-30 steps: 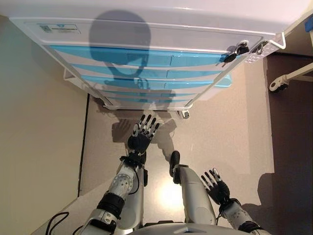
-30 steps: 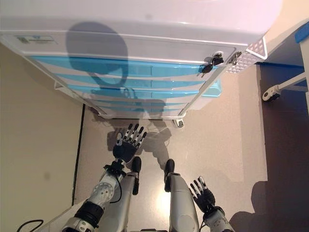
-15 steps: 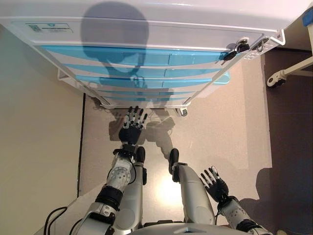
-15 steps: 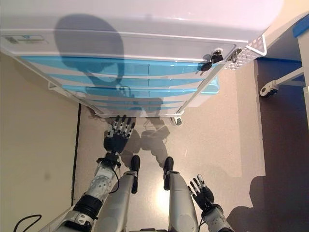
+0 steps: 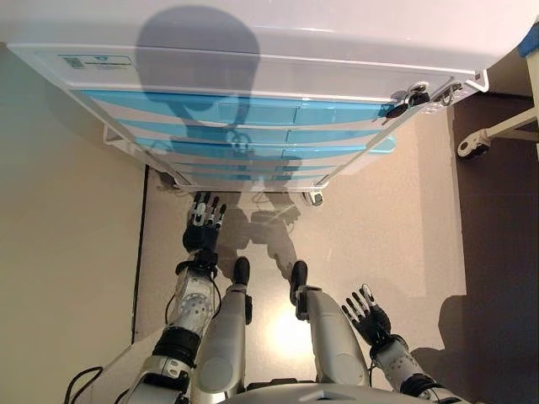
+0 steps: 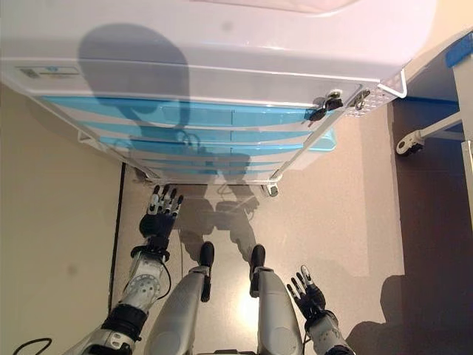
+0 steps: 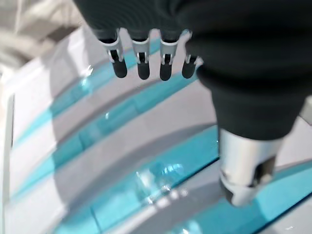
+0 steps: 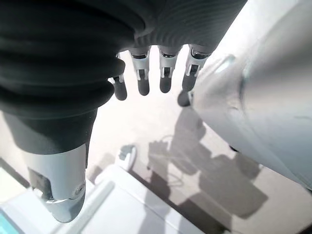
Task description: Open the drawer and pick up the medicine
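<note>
A white cabinet point(image 5: 253, 63) on castors stands in front of me, with several blue-fronted drawers point(image 5: 227, 109) stacked down its face, all pushed in. No medicine shows in any view. My left hand point(image 5: 202, 229) is open, fingers straight, held low before the cabinet's bottom left corner, apart from it. In the left wrist view its fingers point(image 7: 141, 61) point at the blue drawer fronts point(image 7: 122, 112) without touching. My right hand point(image 5: 369, 318) hangs open at the lower right, over the floor. A set of keys point(image 5: 406, 94) sits in a lock at the cabinet's upper right corner.
A beige wall or panel point(image 5: 59, 278) runs along the left. At the far right stands other furniture on a castor point(image 5: 467, 146) with a white rail. A white side rail point(image 5: 118, 139) sticks out from the cabinet's left side.
My left hand has moved left and a little lower, from under the cabinet's middle toward its bottom left corner. The right hand has hardly moved. The camera shifted slightly.
</note>
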